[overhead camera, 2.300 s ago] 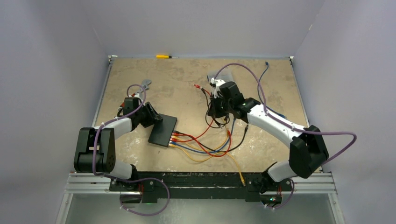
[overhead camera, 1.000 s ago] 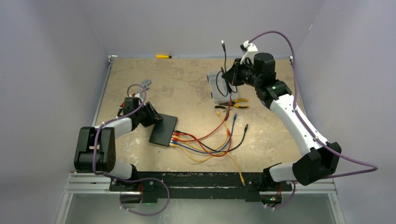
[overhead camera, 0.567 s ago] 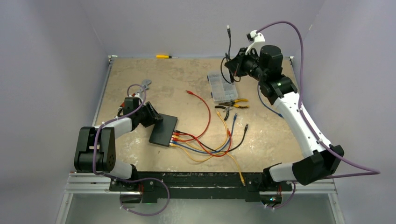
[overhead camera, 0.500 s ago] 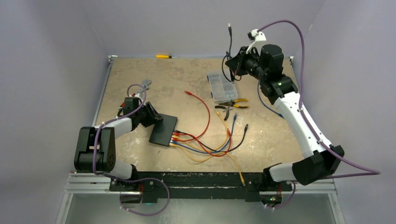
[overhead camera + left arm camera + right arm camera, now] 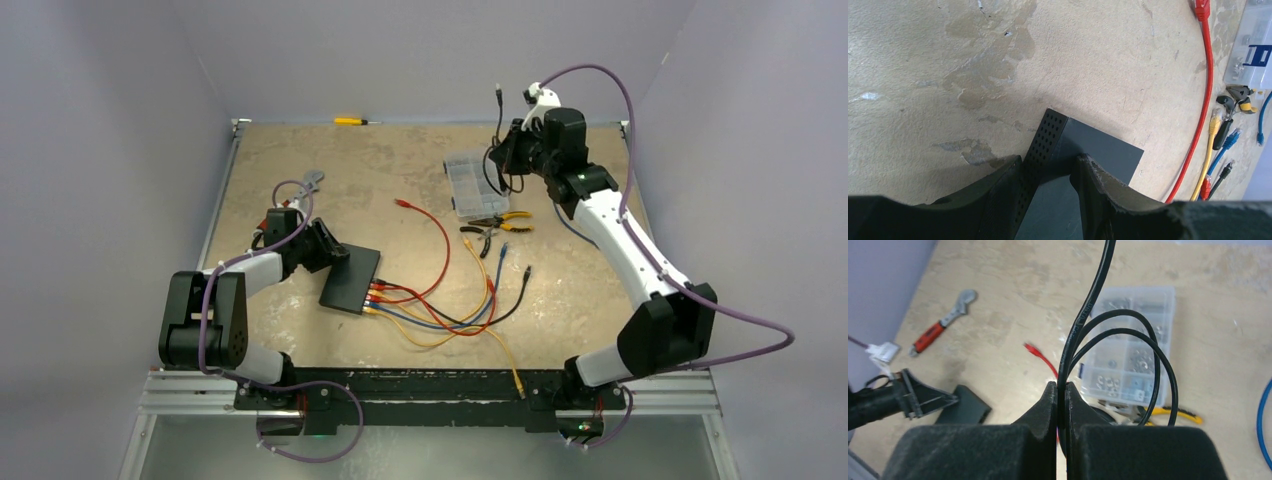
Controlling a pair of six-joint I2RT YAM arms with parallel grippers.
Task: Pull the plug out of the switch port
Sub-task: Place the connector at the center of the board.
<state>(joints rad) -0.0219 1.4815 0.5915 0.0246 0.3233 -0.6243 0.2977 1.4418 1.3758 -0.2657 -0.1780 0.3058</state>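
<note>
Top view: two arms over one table. The right claw hangs raised at the far right, pinched tight on one black cable. The cable loops under the claw and rises above it, and its plug is at the top, free of any port. Just left of this claw sits one clear organiser box, with yellow-handled pliers nearer the arm bases. The left claw sits low, closed on the far end of the one switch. The port edge faces away from the claw. Red, yellow and blue leads are plugged in there, too bunched to count. One wrench lies beyond the left claw, and one screwdriver lies at the far edge.

Left wrist view: two fingers of the left claw clasp the switch, with its perforated side between them. To the claw's right runs one red cable. Beside it lie four loose ends: one yellow, one blue, one black, one red.

Right wrist view: the right claw has both fingers pressed together on the black cable, and two loops show beyond them. The organiser box lies beyond the claw and the wrench lies far left. The switch is at lower left, with the left claw on it.
</note>
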